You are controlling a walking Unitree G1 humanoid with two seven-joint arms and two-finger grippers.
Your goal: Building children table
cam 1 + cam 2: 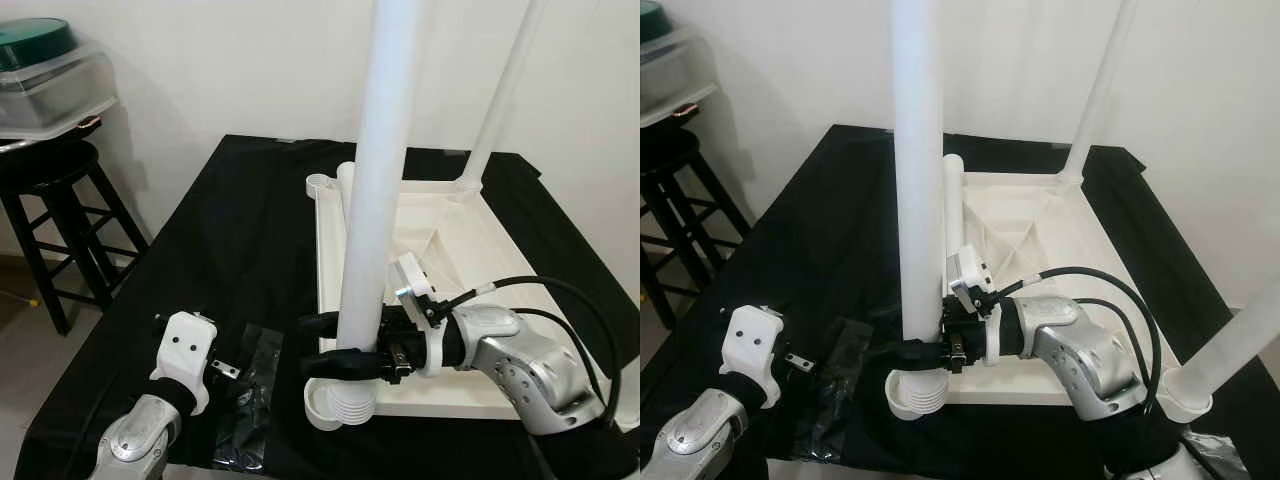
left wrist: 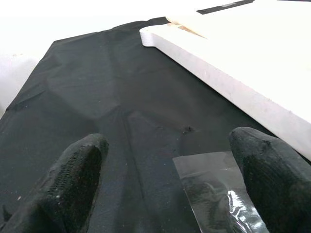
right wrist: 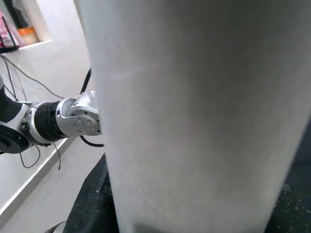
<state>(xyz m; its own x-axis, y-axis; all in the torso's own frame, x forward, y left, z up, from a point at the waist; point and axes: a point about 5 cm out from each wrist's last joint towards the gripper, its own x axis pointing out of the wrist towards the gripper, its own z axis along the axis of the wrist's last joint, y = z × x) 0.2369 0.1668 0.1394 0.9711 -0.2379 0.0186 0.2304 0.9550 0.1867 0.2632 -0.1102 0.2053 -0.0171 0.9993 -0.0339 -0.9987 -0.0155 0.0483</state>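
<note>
Table leg (image 1: 375, 180) held upright just above its corner socket (image 1: 338, 398) — right tool (image 1: 335, 345) clamped around it — left tool (image 2: 165, 179) spread wide.

Head pair high and forward-down; wrist cameras low and close.

Looking down from head height at the black cloth (image 1: 240, 220), both eyes sharing the upturned white tabletop (image 1: 470, 250) and the upright leg (image 1: 375, 200), offset slightly sideways between them. Left wrist: skimming low over the cloth along its own black fingers (image 2: 73, 179), catching the tabletop's edge (image 2: 233, 73). Right wrist: pressed right up against the leg (image 3: 194, 111), silver left arm (image 3: 73, 119) beyond.
</note>
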